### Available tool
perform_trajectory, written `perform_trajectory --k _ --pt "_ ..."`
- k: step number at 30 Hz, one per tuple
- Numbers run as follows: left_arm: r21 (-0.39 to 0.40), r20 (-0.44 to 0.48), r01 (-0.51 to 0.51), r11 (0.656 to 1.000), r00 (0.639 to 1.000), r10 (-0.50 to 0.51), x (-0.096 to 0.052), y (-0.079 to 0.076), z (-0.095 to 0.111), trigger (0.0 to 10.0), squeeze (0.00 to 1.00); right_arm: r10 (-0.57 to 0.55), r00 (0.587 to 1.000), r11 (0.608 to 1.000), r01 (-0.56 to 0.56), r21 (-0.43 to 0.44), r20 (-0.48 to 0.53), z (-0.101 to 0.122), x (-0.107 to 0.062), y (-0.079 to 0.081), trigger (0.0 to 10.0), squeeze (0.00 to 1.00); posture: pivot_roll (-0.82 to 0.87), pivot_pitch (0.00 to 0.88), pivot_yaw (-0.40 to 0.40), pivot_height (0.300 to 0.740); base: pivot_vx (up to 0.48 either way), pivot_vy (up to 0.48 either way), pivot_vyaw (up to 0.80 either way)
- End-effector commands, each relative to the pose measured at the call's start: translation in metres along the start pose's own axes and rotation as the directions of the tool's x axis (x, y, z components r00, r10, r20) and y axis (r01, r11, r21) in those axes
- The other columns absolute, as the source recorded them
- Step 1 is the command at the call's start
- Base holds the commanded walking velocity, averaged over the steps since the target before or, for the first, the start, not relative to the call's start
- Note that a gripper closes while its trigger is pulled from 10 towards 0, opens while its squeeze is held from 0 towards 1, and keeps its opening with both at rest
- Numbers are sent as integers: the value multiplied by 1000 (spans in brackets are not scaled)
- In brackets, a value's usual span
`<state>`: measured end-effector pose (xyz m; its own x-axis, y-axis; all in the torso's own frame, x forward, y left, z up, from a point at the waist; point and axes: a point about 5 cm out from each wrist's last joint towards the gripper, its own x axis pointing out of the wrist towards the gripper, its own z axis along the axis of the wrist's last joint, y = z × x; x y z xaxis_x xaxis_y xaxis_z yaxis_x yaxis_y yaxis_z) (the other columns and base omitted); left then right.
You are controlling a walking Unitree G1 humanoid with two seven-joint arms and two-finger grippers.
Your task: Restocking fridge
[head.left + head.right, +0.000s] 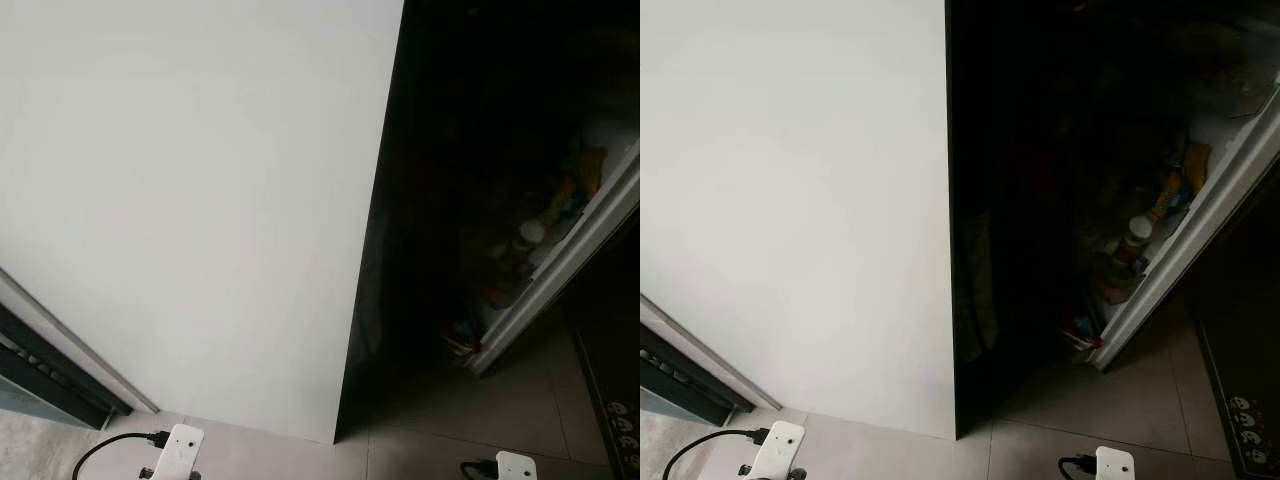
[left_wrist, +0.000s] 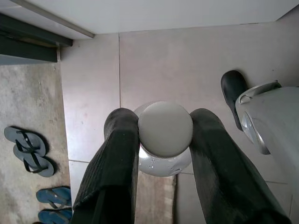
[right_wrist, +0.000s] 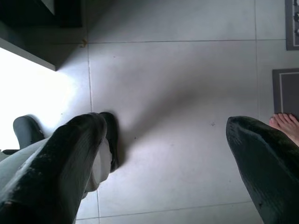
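Robot carries a capped jar toward the open fridge

The left end effector (image 2: pixel 163 154) grips a grey-lidded jar (image 2: pixel 165 130) high above the floor tiles; the right end effector (image 3: pixel 163 154) hangs open. Next, likely: lift it toward the stocked door shelf (image 1: pixel 1160 250).

Smooth matt white fridge door (image 1: pixel 190 200); matt ridged bottle cap (image 2: pixel 165 129); glossy floor tiles (image 3: pixel 173 93)
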<state>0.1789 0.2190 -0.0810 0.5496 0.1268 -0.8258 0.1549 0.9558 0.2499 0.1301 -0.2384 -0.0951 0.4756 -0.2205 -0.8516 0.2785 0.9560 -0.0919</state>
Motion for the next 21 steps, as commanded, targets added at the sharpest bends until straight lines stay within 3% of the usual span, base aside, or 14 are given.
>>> perform_trajectory --k 1,4,7,12,21 --pt "-4 -30 1 1000 1000 -1 -1 4 -6 10000 0 20 1000 1000 -20 2 -5 -4 -1 -4 10000 0 9 20 34 740 0 0 0" --pt "-24 -24 -2 1000 1000 2 -1 4 -6 10000 0 27 1000 1000 -27 1 -1 -5 -2 -6 10000 0 15 22 29 740 0 -81 0" --pt "-24 -25 5 1000 1000 -5 -1 3 -6 10000 0 34 999 999 -34 -18 -9 -9 -2 -6 10000 0 21 38 23 740 0 -259 685" --pt "-24 -22 1 1000 1000 -1 -1 4 -5 10000 0 39 999 997 -39 68 0 -8 -2 -4 10000 0 21 60 22 740 0 -280 320" --pt "-27 -20 -1 1000 1000 1 0 5 -3 10000 0 65 998 998 -65 6 -17 -12 -3 -1 10000 0 20 90 23 740 0 -285 0"
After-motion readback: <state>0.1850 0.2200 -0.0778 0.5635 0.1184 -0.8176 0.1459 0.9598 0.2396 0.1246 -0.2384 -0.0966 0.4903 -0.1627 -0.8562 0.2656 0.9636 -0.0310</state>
